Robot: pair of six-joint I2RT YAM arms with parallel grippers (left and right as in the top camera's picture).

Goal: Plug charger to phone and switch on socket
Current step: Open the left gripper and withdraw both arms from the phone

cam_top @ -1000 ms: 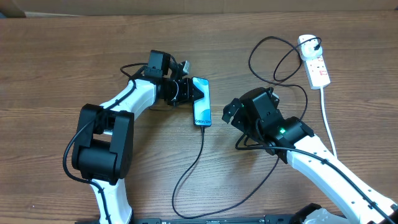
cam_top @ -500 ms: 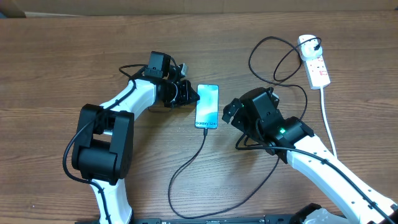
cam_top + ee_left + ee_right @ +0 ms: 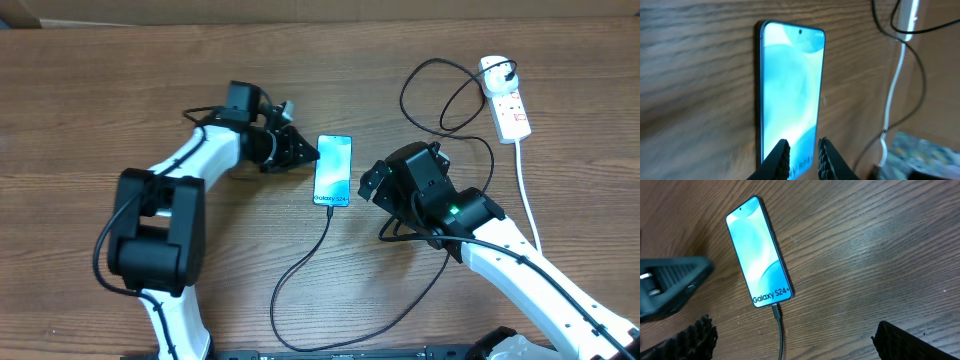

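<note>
The phone [image 3: 333, 170] lies flat on the table, its light blue screen up. It also shows in the left wrist view [image 3: 790, 85] and the right wrist view [image 3: 758, 252]. The black charger [image 3: 300, 268] has its tip [image 3: 776, 311] in the phone's near end, and its plug [image 3: 497, 71] sits in the white socket [image 3: 508, 103] at the far right. My left gripper [image 3: 306, 153] is just left of the phone, jaws [image 3: 803, 155] narrowly apart and empty. My right gripper [image 3: 371, 181] is right of the phone, with its jaws [image 3: 800, 340] wide open and empty.
The black cable loops across the near table and under my right arm, then coils at the back [image 3: 440, 95]. The socket's thick white cord [image 3: 528, 200] runs toward the front right. The table is brown wood.
The phone was tilted on its edge in my left gripper; now it lies flat, a little further right. My left gripper let go and drew back to the left.
</note>
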